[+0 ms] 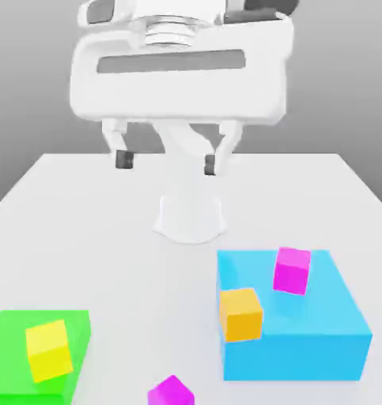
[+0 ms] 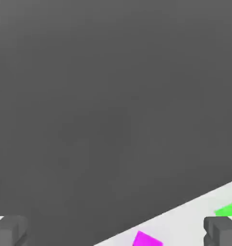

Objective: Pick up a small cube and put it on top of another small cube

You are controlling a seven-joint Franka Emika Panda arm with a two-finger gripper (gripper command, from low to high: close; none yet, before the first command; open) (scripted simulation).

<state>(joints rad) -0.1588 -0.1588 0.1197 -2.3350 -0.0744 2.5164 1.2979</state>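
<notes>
First, in the exterior view, the open, empty fingers (image 1: 167, 163) should centre over one pink cube: one (image 1: 292, 270) sits on the blue block (image 1: 293, 356), another (image 1: 172, 391) on the tabletop (image 1: 146, 293). In the hand view, a pink cube (image 2: 146, 239) lies near the tabletop's edge; descend squarely.

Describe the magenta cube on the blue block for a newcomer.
Find the big blue block. Two small cubes sit on top of it, toward different sides. Yours is the magenta one, farther back than the orange cube.

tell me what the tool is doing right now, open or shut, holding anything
Tool: open, fingers wide apart, holding nothing, up above the table.
</notes>
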